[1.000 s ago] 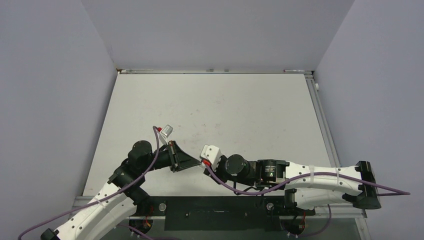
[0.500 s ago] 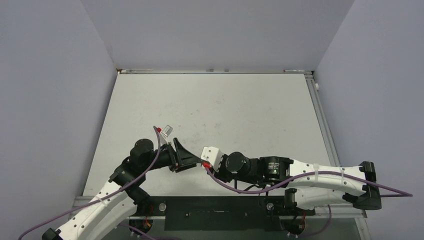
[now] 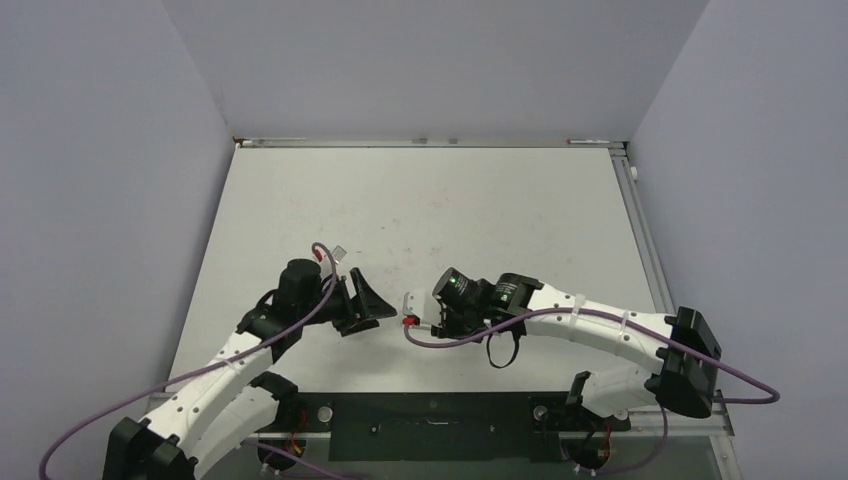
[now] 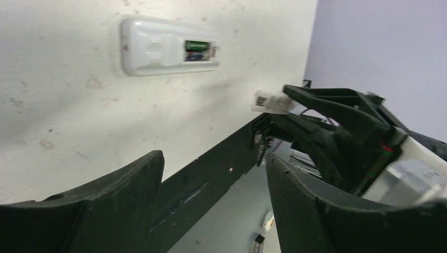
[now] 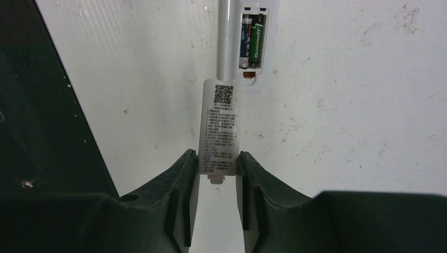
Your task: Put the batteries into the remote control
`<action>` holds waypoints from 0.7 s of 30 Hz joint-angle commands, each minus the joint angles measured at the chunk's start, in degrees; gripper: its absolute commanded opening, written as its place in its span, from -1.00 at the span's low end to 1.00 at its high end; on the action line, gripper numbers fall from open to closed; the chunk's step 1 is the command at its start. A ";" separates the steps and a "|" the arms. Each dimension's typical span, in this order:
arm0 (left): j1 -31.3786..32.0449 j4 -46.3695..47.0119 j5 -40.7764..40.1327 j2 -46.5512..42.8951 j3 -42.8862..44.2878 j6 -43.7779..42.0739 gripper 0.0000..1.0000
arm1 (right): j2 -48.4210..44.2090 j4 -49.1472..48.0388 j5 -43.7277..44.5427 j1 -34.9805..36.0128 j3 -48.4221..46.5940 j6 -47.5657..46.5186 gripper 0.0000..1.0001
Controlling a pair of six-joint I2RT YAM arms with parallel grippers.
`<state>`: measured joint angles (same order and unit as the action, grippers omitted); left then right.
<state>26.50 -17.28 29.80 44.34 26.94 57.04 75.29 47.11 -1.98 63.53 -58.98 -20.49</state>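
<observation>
Pinching white cover point(image 5: 220, 129), right gripper point(image 5: 217, 156) faces remote control point(image 5: 227, 37); batteries point(image 5: 252, 39) inside.

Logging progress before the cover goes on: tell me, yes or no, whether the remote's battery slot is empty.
No, the remote lies with its slot open and batteries inside, one showing a green wrapper.

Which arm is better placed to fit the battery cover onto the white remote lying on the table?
Right. The right gripper pinches the small white labelled cover, aimed at the open slot of the flat white remote, where two slim green-and-dark batteries sit. The left gripper is open and empty.
</observation>
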 commanded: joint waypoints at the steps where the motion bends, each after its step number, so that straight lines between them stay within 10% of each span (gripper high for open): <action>1: -0.40 4.88 -0.15 7.00 -1.83 -4.03 0.34 | 2.38 1.51 -3.55 -2.26 -2.87 -9.12 -0.83; 21: -0.48 16.41 -0.80 36.05 6.51 -7.99 0.01 | 17.82 -2.71 -11.63 -10.19 -9.66 -17.19 -0.83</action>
<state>26.41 -4.91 28.93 78.13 29.39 50.87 91.26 46.19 -11.51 53.84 -66.06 -36.01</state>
